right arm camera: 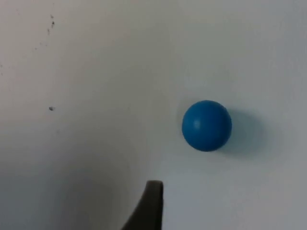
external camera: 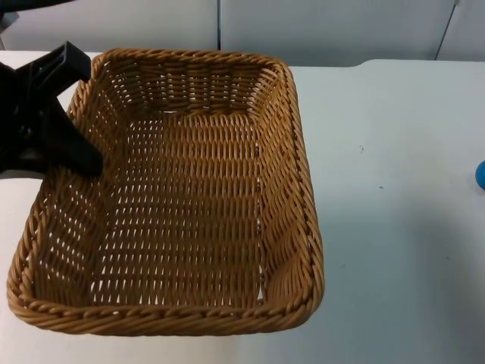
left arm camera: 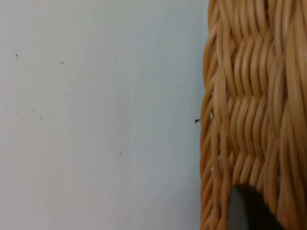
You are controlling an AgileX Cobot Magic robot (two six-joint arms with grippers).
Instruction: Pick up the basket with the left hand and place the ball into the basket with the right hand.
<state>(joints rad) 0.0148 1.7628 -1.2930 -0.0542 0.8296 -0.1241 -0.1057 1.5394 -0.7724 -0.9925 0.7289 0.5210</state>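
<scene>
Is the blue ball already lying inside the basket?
No, the blue ball lies on the bare white table, apart from the basket, whose woven floor holds nothing.

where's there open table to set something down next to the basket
Bare white table runs from the basket out to the blue ball at the edge. Crowded on the basket's other side: the left end effector sits at its rim.
</scene>
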